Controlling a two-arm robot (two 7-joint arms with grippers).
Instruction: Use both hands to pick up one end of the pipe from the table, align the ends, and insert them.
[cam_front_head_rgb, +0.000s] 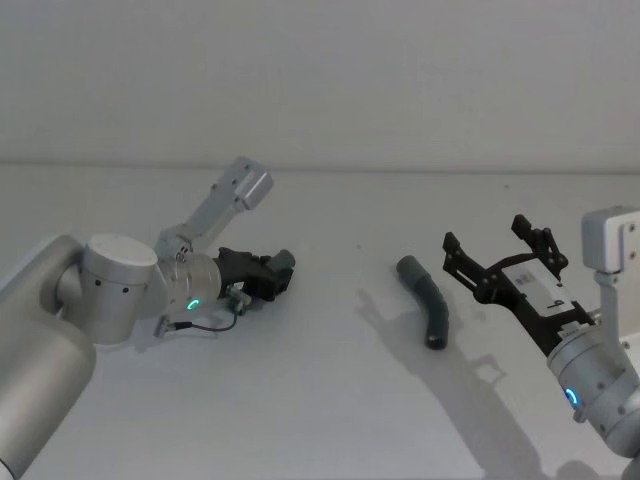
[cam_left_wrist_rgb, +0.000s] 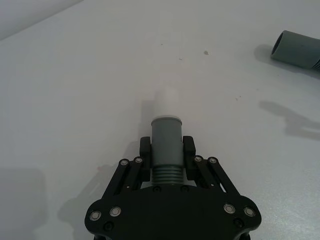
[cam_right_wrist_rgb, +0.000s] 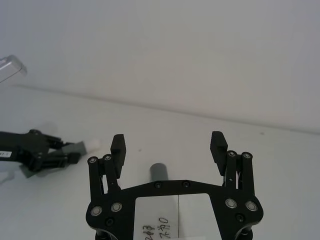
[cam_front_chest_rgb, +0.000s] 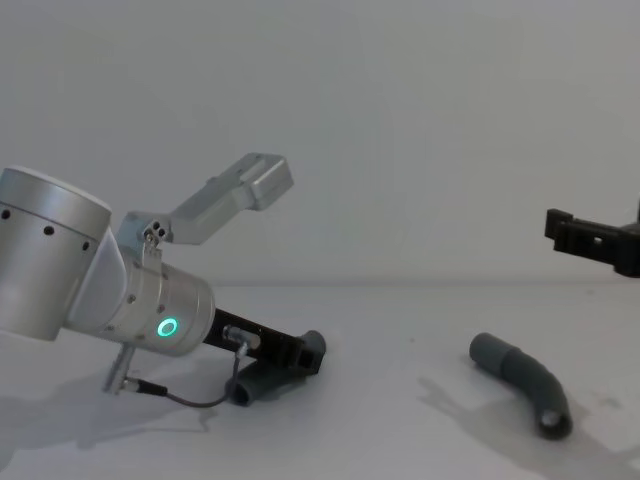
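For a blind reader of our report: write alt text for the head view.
The left gripper is shut on one grey pipe piece, low at the left of the white table. The other pipe piece, curved, lies loose toward the right, with the open right gripper beside it, not touching.

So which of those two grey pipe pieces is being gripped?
The whitish-tipped piece, clamped in the left end effector. The other piece lies loose on the table by the open right end effector.

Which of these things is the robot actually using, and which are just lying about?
In the job: left gripper, shut on the white-tipped pipe piece; open right gripper near the loose pipe piece; the table.
Just there: dark specks; back wall.
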